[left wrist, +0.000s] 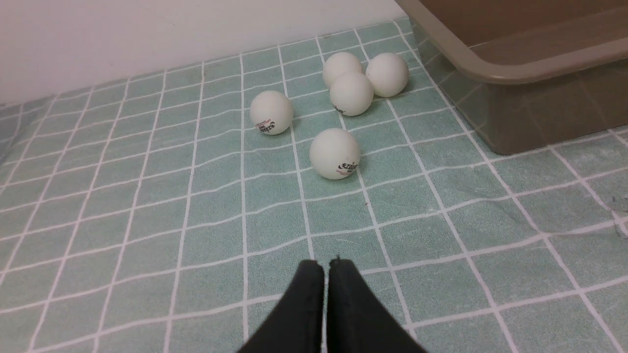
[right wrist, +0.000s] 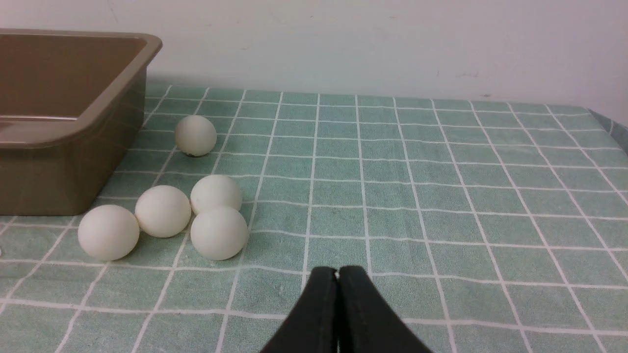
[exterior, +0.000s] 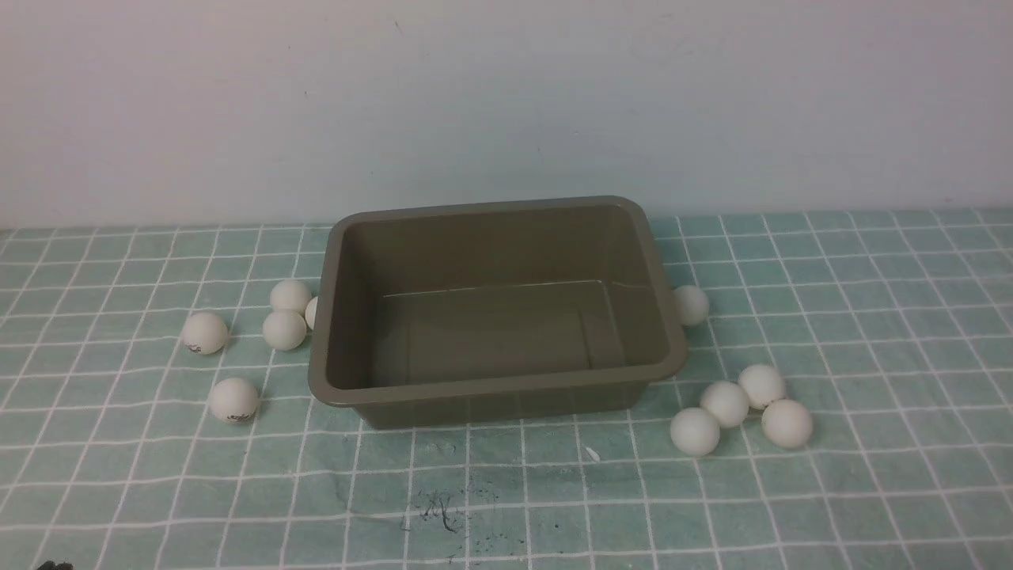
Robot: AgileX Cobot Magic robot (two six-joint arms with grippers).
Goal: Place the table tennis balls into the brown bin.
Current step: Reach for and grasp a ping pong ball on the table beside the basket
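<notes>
Nearest the lens, the left jaws and right jaws are clenched on nothing. The table tennis balls (exterior: 695, 431) lie on the tabletop (exterior: 870, 317) either side of the empty brown bin (exterior: 491, 408) (light, smooth, likely to roll); pinch each across its middle.

Wall: a plain pale wall (exterior: 506, 95) is rising behind the worktop (exterior: 910, 237).
Cover: a teal cloth (exterior: 870, 475) with white grid lines is lying slightly wrinkled.
Marks: dark smudges (exterior: 439, 511) are showing near the front.
Light: soft, even light is falling.
</notes>
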